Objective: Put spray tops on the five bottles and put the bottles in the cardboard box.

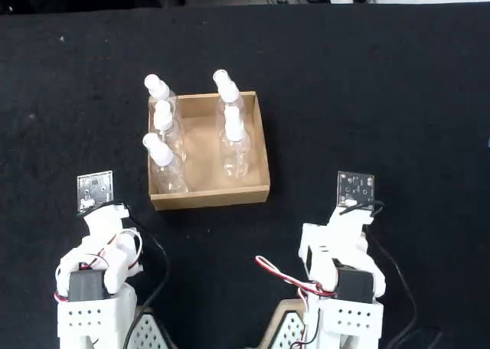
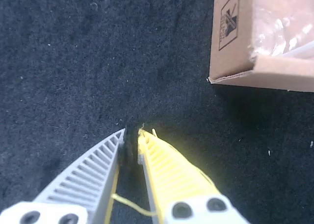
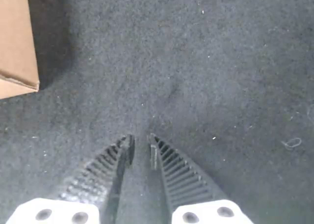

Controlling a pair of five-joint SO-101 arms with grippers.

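The black table (image 1: 398, 96) carries the cardboard box (image 1: 210, 197) ahead of both arms, between their lines of reach, and all five bottles (image 1: 236, 148) stand inside it with white spray tops (image 1: 155, 83) fitted, so the task looks complete. That is likely why the left gripper (image 2: 131, 132) and right gripper (image 3: 141, 138) rest close to their bases, short of the box, fingers drawn together on nothing

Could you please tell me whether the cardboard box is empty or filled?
Filled: in the high view, five clear plastic bottles with white spray tops stand upright inside the brown cardboard box.
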